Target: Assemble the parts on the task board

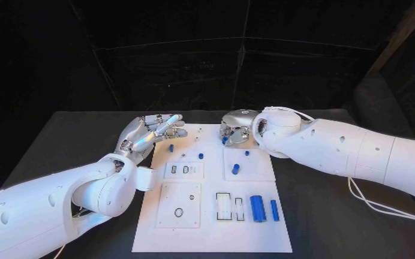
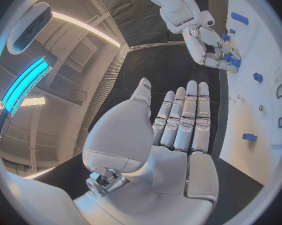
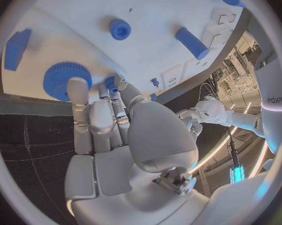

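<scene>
Head view: white task board [image 1: 216, 211] lies mid-desk [image 1: 78, 139]. Left hand [image 1: 154, 130] hovers at its far-left edge, fingers [image 2: 185, 116] straight, together, holding nothing. Right hand [image 1: 235, 127] pinches a small blue part [image 3: 110, 81] over the board's far end.

Both arms are smooth, glossy white shells with rounded joint housings and small dark screw holes. A white cable trails beside the right arm [image 1: 346, 151]. The left hand [image 2: 172, 130] and right hand [image 3: 116, 125] are silver, with segmented fingers and pale grey palm pads.
</scene>
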Tool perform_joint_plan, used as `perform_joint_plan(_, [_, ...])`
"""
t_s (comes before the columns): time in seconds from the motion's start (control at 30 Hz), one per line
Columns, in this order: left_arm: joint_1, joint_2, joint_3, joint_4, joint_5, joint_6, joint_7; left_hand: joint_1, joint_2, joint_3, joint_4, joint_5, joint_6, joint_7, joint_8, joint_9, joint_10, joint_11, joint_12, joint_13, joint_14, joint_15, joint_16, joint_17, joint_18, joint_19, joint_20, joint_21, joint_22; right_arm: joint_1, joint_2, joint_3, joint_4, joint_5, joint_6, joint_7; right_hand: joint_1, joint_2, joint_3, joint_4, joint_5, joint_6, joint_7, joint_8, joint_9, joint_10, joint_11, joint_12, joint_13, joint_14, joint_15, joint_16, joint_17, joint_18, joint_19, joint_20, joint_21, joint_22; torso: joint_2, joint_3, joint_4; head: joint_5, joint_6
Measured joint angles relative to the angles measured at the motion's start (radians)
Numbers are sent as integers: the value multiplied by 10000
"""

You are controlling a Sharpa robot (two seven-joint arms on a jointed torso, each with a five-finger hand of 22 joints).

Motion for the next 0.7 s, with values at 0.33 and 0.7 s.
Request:
perform_joint_plan(0.33, [0, -30, 0, 10, 26, 27, -40, 0, 0, 0, 0, 0, 0, 0, 0, 1, 0, 0, 0, 0, 0, 0, 0, 8, 0, 0, 0, 0, 1, -6, -60, -9, 102, -54, -223, -21, -151, -12, 1166, 24, -265, 346, -88, -12, -1, 239, 52, 47, -5, 0, 0, 384, 346, 0, 0, 0, 452, 467, 26, -5, 0, 21, -17])
perform_joint_plan(0.7, [3, -49, 0, -26, 198, 42, -63, -36, 37, 0, 0, 0, 0, 0, -39, 1, 0, 0, -43, 0, -1, 0, 0, 7, 0, 0, 0, 0, -7, -22, -192, -3, 397, -26, -1434, -154, -659, -525, 2791, 102, -348, 419, -87, -52, 0, 298, 94, 47, 18, 0, 0, 523, 404, 0, -37, -37, 714, 656, 39, -21, 20, 85, 168])
